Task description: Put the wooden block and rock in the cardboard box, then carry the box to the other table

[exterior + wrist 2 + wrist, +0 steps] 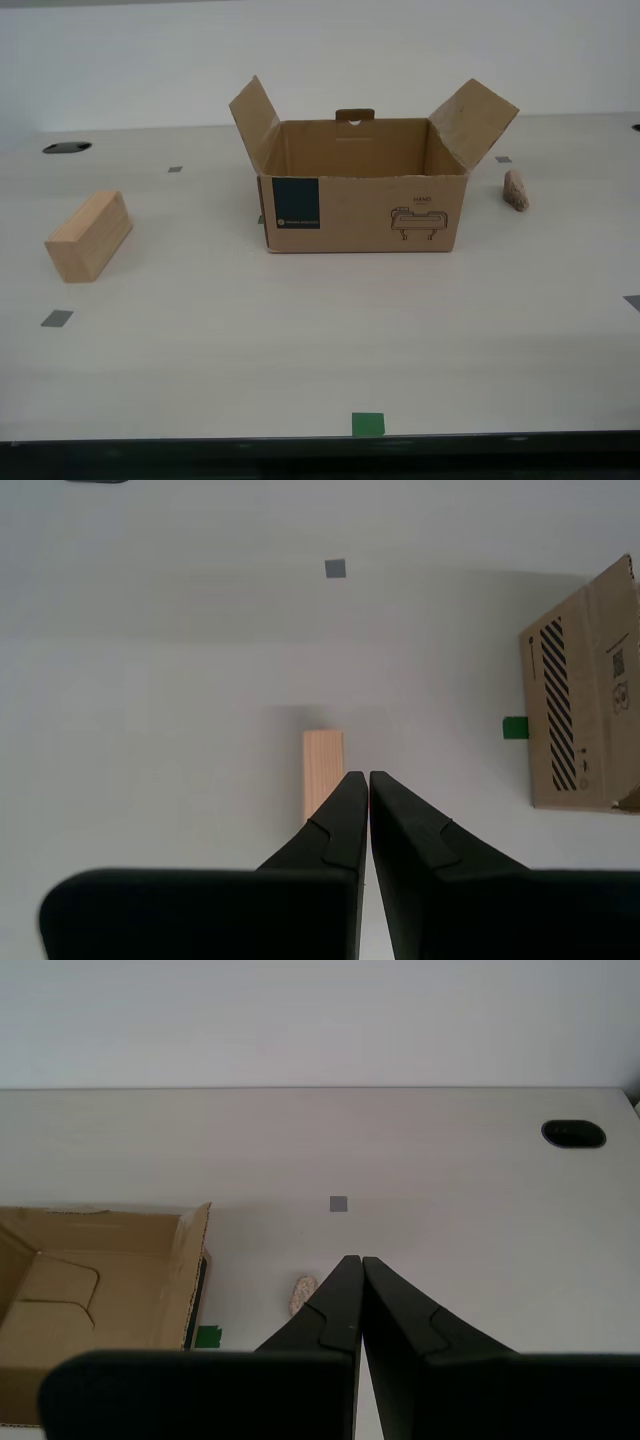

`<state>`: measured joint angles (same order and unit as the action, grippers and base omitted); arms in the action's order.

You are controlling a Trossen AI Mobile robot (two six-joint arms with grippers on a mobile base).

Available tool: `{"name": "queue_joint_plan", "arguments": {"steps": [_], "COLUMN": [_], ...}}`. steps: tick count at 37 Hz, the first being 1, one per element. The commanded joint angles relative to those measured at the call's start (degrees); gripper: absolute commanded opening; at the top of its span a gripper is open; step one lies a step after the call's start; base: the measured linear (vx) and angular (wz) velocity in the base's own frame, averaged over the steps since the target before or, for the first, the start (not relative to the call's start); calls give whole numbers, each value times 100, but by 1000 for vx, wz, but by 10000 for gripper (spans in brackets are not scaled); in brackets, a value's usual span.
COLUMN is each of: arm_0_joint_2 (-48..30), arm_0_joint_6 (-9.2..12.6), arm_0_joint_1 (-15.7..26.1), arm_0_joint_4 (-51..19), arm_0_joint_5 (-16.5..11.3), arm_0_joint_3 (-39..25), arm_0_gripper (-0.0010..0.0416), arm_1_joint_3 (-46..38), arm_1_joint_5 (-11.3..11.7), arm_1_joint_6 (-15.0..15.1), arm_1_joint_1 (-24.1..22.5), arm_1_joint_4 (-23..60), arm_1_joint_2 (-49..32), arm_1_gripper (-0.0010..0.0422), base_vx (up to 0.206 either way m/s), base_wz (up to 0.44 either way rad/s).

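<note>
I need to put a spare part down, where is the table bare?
Widest free patch: the front strip between the cardboard box and the green tape square. Also bare between the wooden block and the box. Tightest: the gap between the box and the rock.

Soft even light, faint shadows

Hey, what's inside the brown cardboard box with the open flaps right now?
Nothing shows inside the brown corrugated cardboard box: only bare inner walls. Its floor is hidden behind the front wall. The light tan wooden block and small pinkish rough rock both lie outside on the table.
</note>
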<state>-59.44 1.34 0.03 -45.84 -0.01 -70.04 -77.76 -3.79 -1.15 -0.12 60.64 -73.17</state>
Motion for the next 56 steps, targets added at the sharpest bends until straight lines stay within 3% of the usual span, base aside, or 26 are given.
{"name": "queue_joint_plan", "arguments": {"steps": [1, 26, 40, 47, 56], "arm_0_joint_2": [-13, -61, -61, -98, -120], "arm_0_joint_6": [22, 13, 15, 17, 87], "arm_0_joint_1": [2, 2, 2, 4, 2], "arm_0_joint_4": [-92, 184, 181, 186, 188], "arm_0_joint_5": [2, 4, 4, 4, 4], "arm_0_joint_3": [-162, -238, -238, -243, -245], "arm_0_gripper": [0, 0, 8, 63, 194], "arm_1_joint_3": [-223, -463, -463, -463, -463], "arm_1_joint_5": [-17, -11, 33, 33, 33], "arm_1_joint_6": [28, 57, 50, 55, 52], "arm_1_joint_1": [0, 2, 2, 2, 0], "arm_1_joint_4": [118, 98, 44, 59, 59], "arm_1_joint_2": [-142, -155, -155, -155, -155], "arm_1_gripper": [0, 2, 120, 178, 235], "base_vx": [0, 0, 0, 0, 0], "base_wz": [0, 0, 0, 0, 0]}}
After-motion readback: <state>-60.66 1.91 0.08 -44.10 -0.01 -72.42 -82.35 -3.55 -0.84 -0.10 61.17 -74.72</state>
